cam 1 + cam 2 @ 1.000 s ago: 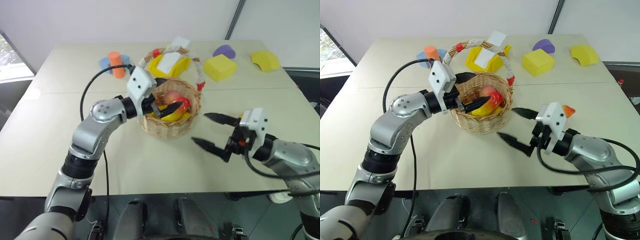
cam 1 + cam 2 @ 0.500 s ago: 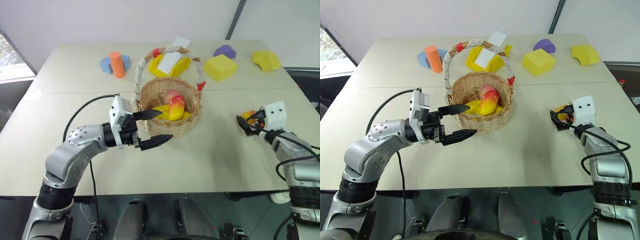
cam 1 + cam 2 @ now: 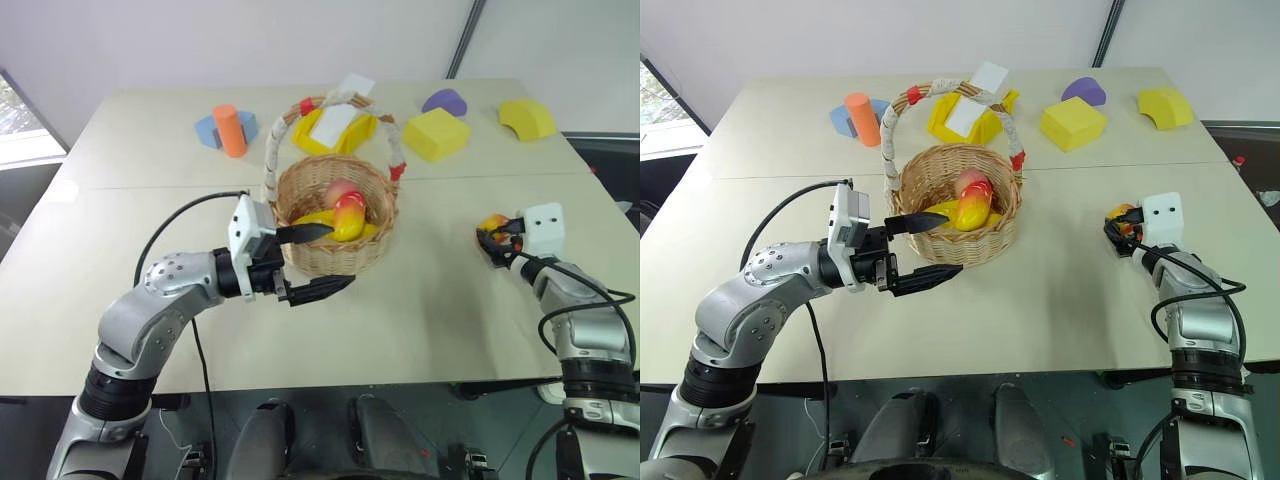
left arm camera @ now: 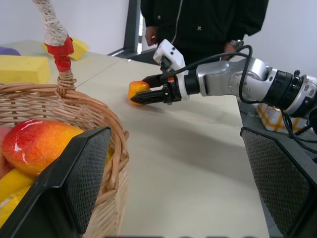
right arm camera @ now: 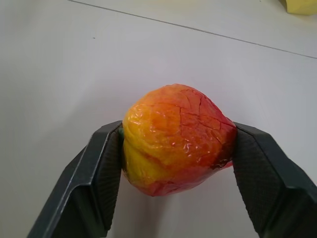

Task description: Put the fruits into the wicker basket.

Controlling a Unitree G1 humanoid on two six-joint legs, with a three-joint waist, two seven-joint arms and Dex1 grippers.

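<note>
The left end effector (image 3: 312,262) hangs nearest, its two black fingers spread wide and holding nothing, one finger tip over the near rim of the wicker basket (image 3: 334,258), the other just outside the basket's near wall. Beyond those fingers, inside the basket, lie a red-yellow mango (image 3: 350,214), yellow bananas (image 3: 318,219) and a pink apple (image 3: 341,191), all touching one another. The basket's arched handle (image 3: 334,100), wrapped in white with red ends, rises upright over them.

Well apart from the basket, near the tabletop's right edge, the right end effector (image 5: 176,148) is closed around a small orange-yellow fruit (image 5: 176,139), both finger pads pressed against its sides; the fruit sits at tabletop level.

The tabletop (image 3: 430,320) is pale beige and matte, with a thin seam running across it just behind the basket.

Farther from the left end effector, past the basket, stands a yellow plastic bin (image 3: 345,130) with a white box (image 3: 340,115) in it. Beside the bin are a yellow foam block (image 3: 438,133), a purple block (image 3: 445,101) and another yellow block (image 3: 527,119). On the bin's other side an orange cylinder (image 3: 231,130) stands upright against a blue block (image 3: 211,130).

Behind the tabletop is a plain white wall (image 3: 250,40). In the left wrist view a person in dark clothing (image 4: 203,22) stands beyond the tabletop's far edge.
</note>
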